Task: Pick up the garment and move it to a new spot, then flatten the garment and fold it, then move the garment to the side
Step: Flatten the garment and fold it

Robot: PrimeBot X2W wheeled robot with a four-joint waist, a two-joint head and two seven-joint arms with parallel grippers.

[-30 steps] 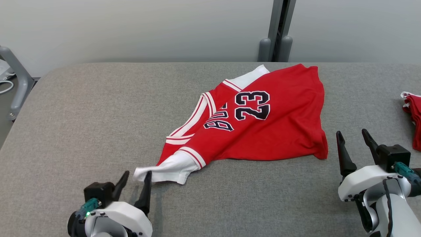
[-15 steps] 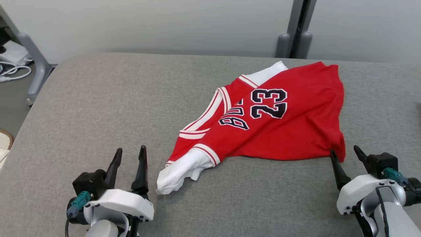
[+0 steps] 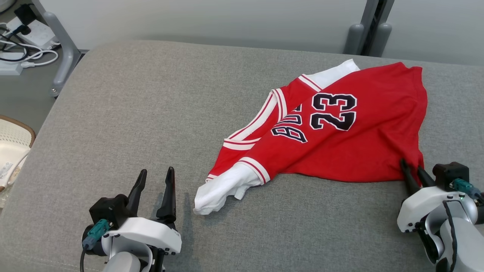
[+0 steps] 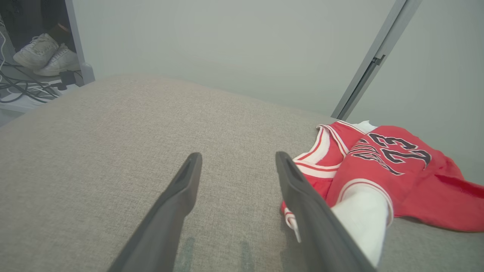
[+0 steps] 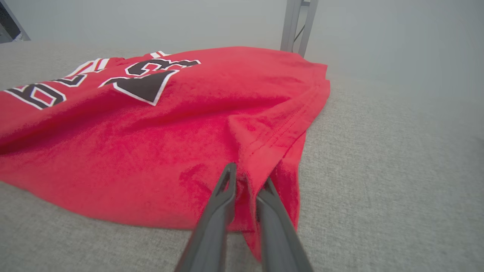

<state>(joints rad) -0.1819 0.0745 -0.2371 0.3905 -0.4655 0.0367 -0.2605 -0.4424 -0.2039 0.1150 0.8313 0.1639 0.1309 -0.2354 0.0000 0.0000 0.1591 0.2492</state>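
The garment (image 3: pixel 332 151) is a red jersey with a black "23" and white trim, lying crumpled on the grey padded table (image 3: pixel 151 105). Its white sleeve (image 3: pixel 223 187) points toward the near left. My right gripper (image 3: pixel 411 165) is at the jersey's near right corner. In the right wrist view, that gripper (image 5: pixel 248 173) has its fingers pinched on a fold of the red hem (image 5: pixel 264 151). My left gripper (image 3: pixel 156 170) hovers open above the bare table, just left of the white sleeve. In the left wrist view, the left gripper (image 4: pixel 238 155) holds nothing, and the garment (image 4: pixel 408 177) lies to its right.
The table's left edge drops to a floor with cables and a power strip (image 3: pixel 22 41), a metal leg (image 3: pixel 60 49) and a pale basket (image 3: pixel 11 147). A grey post (image 3: pixel 368 34) stands behind the table. Shoes (image 4: pixel 41 53) sit on the floor at the far left.
The head camera has shifted. My right gripper has moved in to the jersey's near right corner and closed on it. The white sleeve has bunched up, and the left gripper now hovers beside it.
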